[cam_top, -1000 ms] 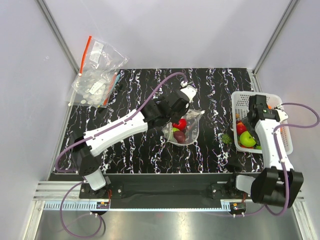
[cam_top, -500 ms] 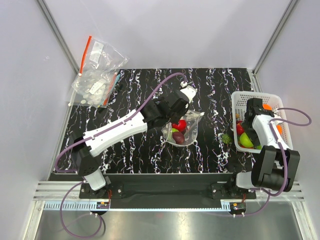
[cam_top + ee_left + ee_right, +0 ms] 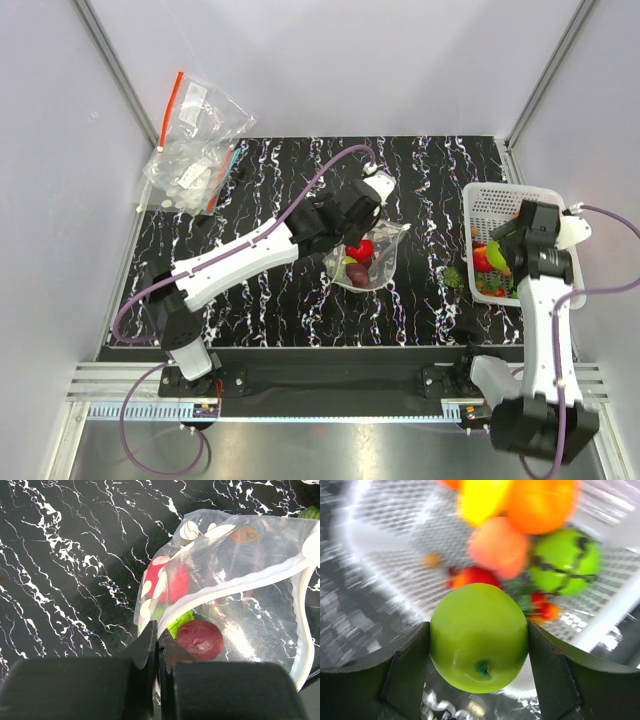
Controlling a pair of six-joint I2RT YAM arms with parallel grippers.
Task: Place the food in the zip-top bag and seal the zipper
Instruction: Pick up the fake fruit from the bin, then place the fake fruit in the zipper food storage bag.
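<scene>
The dotted zip-top bag (image 3: 368, 258) lies mid-table with its mouth open; it also fills the left wrist view (image 3: 240, 595). Inside it are a red fruit (image 3: 172, 582), a dark purple fruit (image 3: 200, 639) and a green piece (image 3: 181, 621). Its pale zipper (image 3: 235, 582) runs along the mouth edge. My left gripper (image 3: 157, 640) is shut on the bag's mouth edge and holds it up. My right gripper (image 3: 479, 645) is shut on a green apple (image 3: 479, 637) and holds it over the white basket (image 3: 497, 205). More food (image 3: 520, 530) lies in the basket.
A clear undotted bag with a red strip (image 3: 195, 145) lies beyond the table's far left corner. A dark green spiky toy (image 3: 453, 275) sits on the black marbled table just left of the basket. White walls and metal posts enclose the table.
My right gripper has closed on the green apple and lifted it from the basket, the arm moving up a little. My left arm keeps holding the bag's edge.
</scene>
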